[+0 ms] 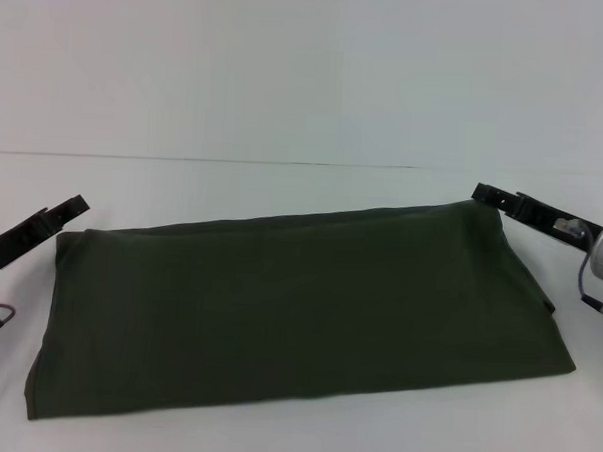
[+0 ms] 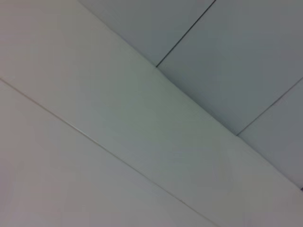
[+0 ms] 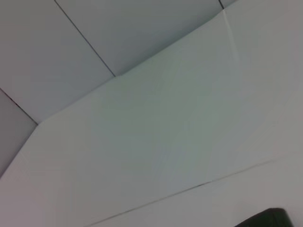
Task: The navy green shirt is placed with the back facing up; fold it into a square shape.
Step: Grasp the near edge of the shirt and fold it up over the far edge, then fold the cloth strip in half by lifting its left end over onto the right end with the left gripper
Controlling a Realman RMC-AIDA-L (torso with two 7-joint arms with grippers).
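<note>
The soft, light shirt lies limp on the desk, best pinched at its corners; I cannot tell either claw's state

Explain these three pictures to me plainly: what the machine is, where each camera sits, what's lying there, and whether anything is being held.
This is a two-armed robot. The wide picture comes from a camera on its head, looking down at a white table. On it lies the navy green shirt, already folded into a wide rectangle. The left gripper is at the shirt's far left corner, the right gripper at its far right corner. The left one grips no cloth; whether the right one does cannot be told. The other two pictures come from cameras on the wrists; they show only pale panels and, in the right one, a bit of the shirt.
</note>
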